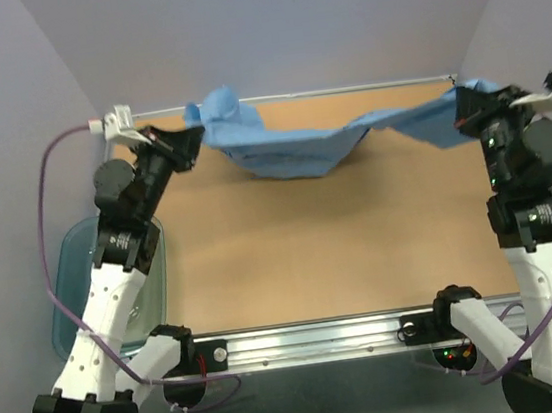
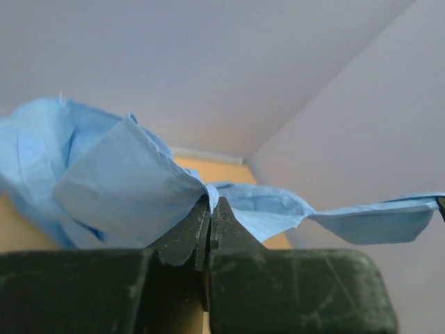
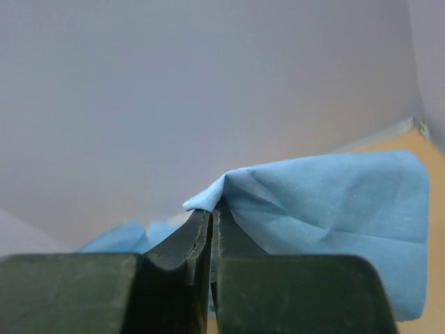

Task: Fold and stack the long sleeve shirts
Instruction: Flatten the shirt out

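Observation:
One light blue long sleeve shirt [image 1: 299, 143] hangs stretched between my two grippers across the far part of the table, sagging in the middle clear of the board. My left gripper [image 1: 190, 134] is shut on the shirt's left end, with bunched cloth above it. In the left wrist view the jaws [image 2: 209, 203] pinch the cloth [image 2: 125, 184]. My right gripper [image 1: 462, 105] is shut on the shirt's right end. In the right wrist view the jaws [image 3: 211, 207] pinch a fold of the cloth [image 3: 334, 209].
A clear bluish plastic tub [image 1: 69, 282] stands off the table's left side under the left arm. The brown table [image 1: 332, 250] has a metal rail [image 1: 313, 341] at its near edge. Grey walls close the far side and both sides.

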